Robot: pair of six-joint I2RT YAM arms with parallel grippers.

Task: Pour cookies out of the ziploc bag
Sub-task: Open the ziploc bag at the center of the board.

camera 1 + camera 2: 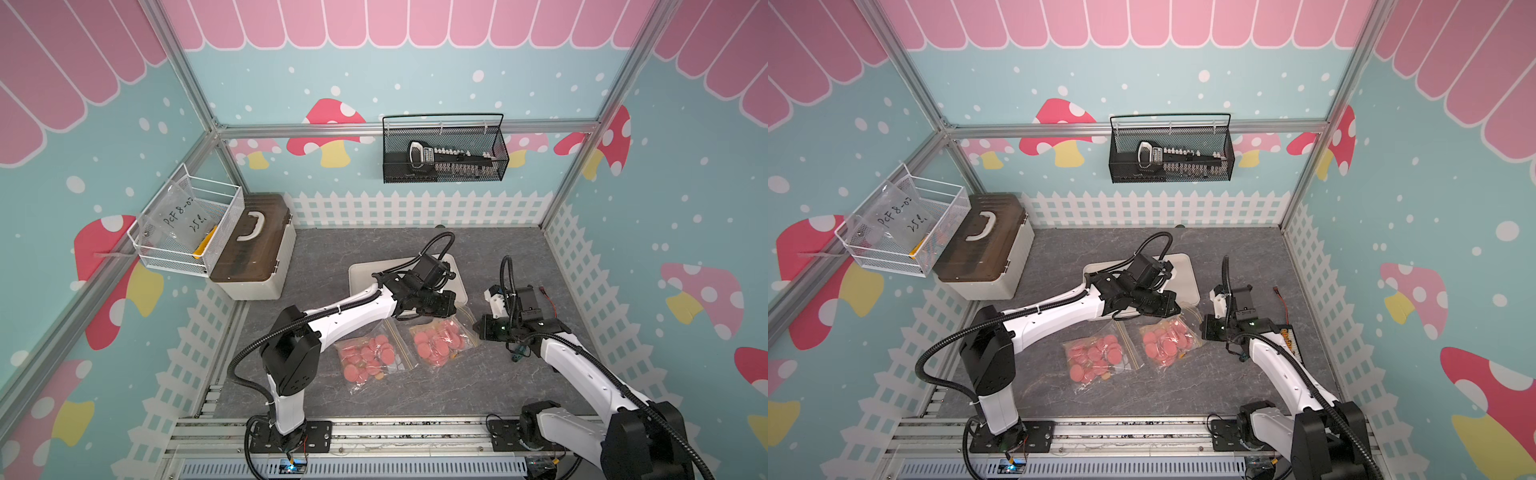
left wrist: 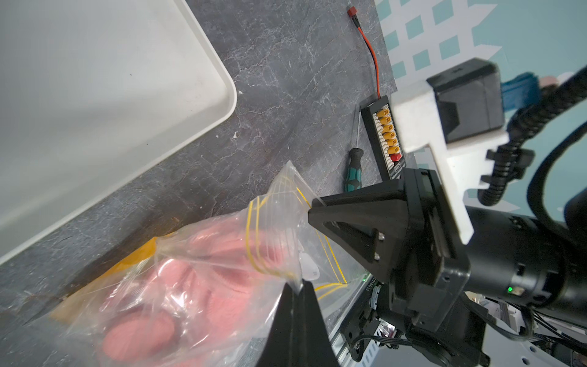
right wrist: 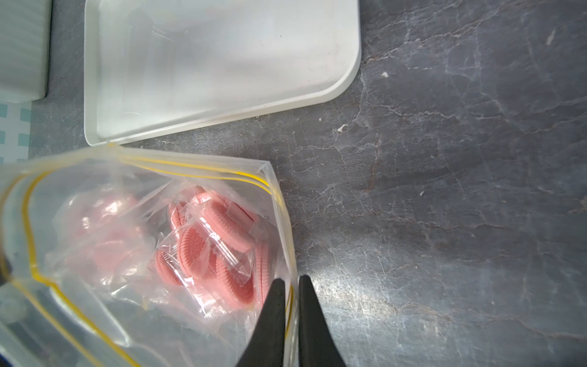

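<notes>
Two clear ziploc bags of pink cookies lie on the grey table. In both top views the right-hand bag (image 1: pixel 440 340) (image 1: pixel 1167 340) sits between my two grippers, just in front of the white tray (image 1: pixel 358 274) (image 1: pixel 1185 274). My left gripper (image 2: pixel 300 286) (image 1: pixel 453 311) is shut on that bag's (image 2: pixel 222 254) rim by the yellow zip line, with the cookies (image 2: pixel 143 330) below it. My right gripper (image 3: pixel 292 279) (image 1: pixel 478 328) has its jaws a narrow gap apart, and the bag's (image 3: pixel 127 178) side edge runs through that gap. Wrapped cookies (image 3: pixel 222 235) lie inside. The tray (image 3: pixel 222 63) holds nothing.
The second bag of cookies (image 1: pixel 368 361) lies to the left of the held one, under my left arm. A connector board (image 2: pixel 384 136), a screwdriver (image 2: pixel 352 168) and a red wire (image 2: pixel 371 54) lie by the right wall. A toolbox (image 1: pixel 253 245) and a wire basket (image 1: pixel 187 224) stand at the back left.
</notes>
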